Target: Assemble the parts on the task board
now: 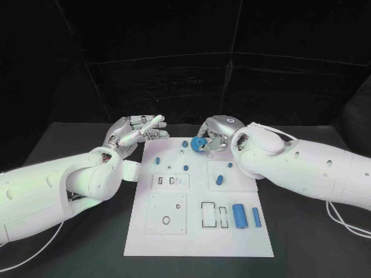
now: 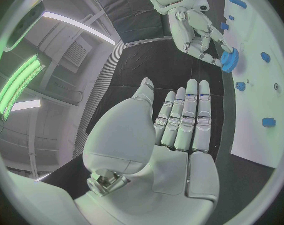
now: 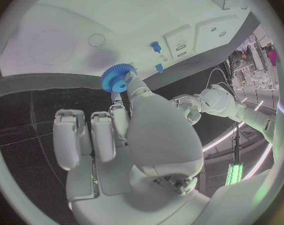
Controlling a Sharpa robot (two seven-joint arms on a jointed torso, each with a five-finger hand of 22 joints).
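My right hand (image 1: 217,134) pinches a blue toothed gear (image 1: 199,144) just above the far end of the white task board (image 1: 198,231). The same gear (image 3: 118,78) sits at that hand's fingertips in the right wrist view, and it appears again as the gear (image 2: 229,60) in the left wrist view. My left hand (image 1: 138,131) hovers beside the board's far left corner, fingers extended and holding nothing; its palm (image 2: 179,130) is bare. Small blue pegs (image 1: 157,160) stand on the board's far part.
Two blue cylinders (image 1: 239,216) lie side by side in the board's near right area, beside a rectangular slot (image 1: 209,214). A blue piece (image 1: 219,179) lies mid-right. A square plate with an oval hole (image 1: 166,220) sits near left. Black table surrounds the board.
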